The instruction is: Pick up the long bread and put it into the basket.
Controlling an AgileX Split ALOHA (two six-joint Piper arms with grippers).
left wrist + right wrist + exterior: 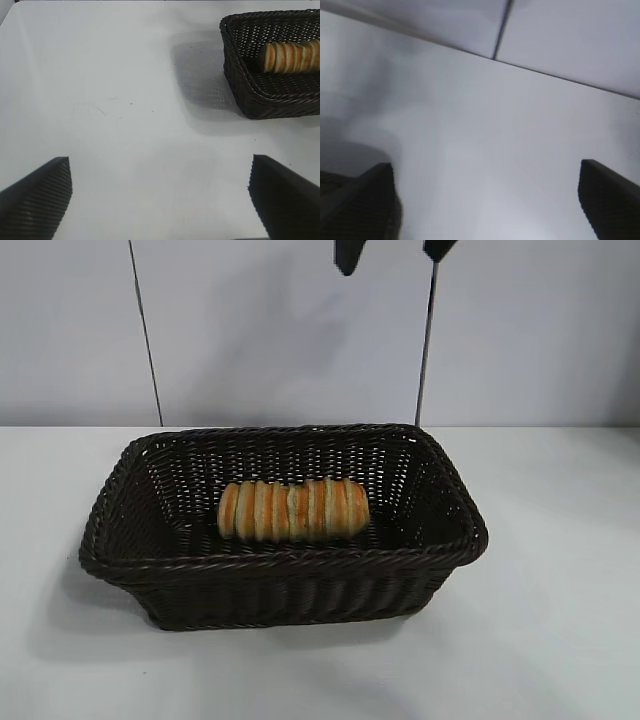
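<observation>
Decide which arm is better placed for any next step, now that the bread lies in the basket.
Right: its open tool hangs above the basket holding the bread. The left tool sits high over bare table, aside.

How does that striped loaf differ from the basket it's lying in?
The long bread is golden-tan with orange-brown and cream stripes; the basket is dark brown woven wicker. The bread is rounded and much shorter; the basket is rectangular with sloping sides. The bread lies inside, while the basket sits on the white table. Both lie lengthwise.
</observation>
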